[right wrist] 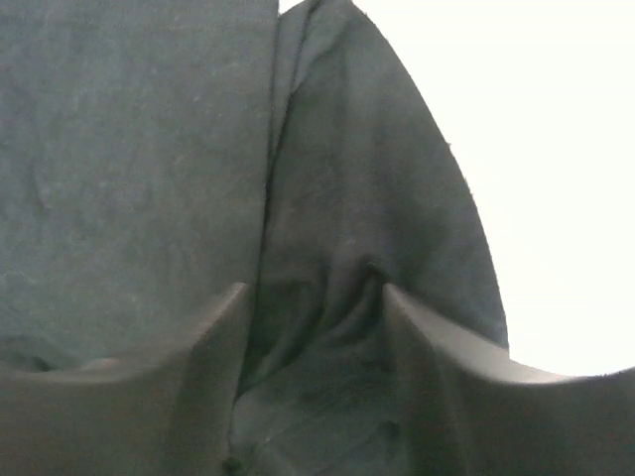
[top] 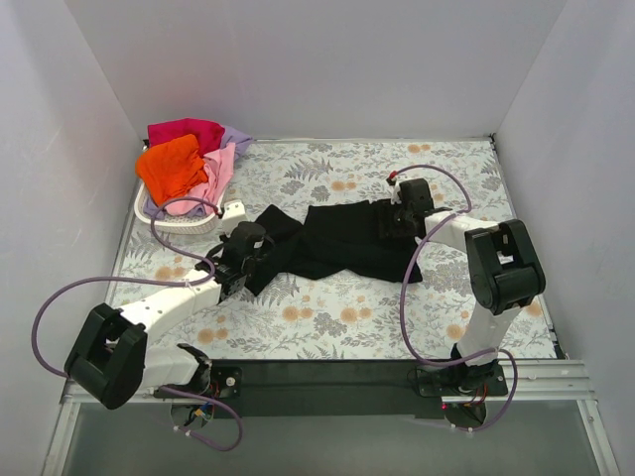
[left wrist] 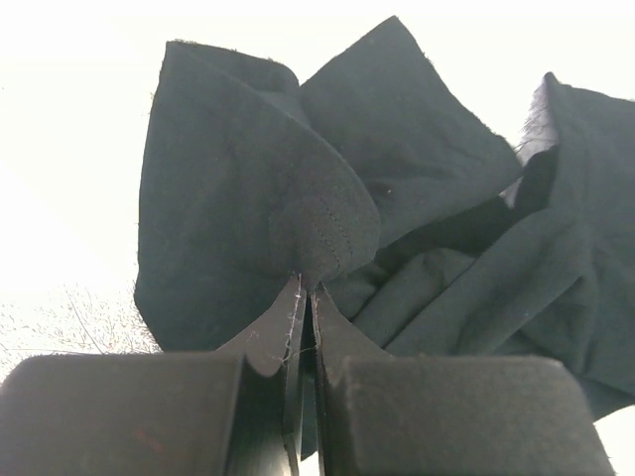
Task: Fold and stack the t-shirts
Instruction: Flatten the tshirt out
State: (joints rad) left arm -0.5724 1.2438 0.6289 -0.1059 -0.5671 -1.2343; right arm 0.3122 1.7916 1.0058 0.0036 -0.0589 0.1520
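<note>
Pinching a rumpled fold of soft black t-shirt [top: 342, 243], left jaws meet.

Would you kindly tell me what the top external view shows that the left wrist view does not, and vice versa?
Only the top external view shows the white basket at the far left, heaped with the orange t-shirt, pink t-shirt, magenta-red t-shirt and lavender t-shirt, plus the floral table and the right pincer. Only the left wrist view shows a stitched fold pinched between closed fingertips. Both show the crumpled black t-shirt and the left pincer.
</note>
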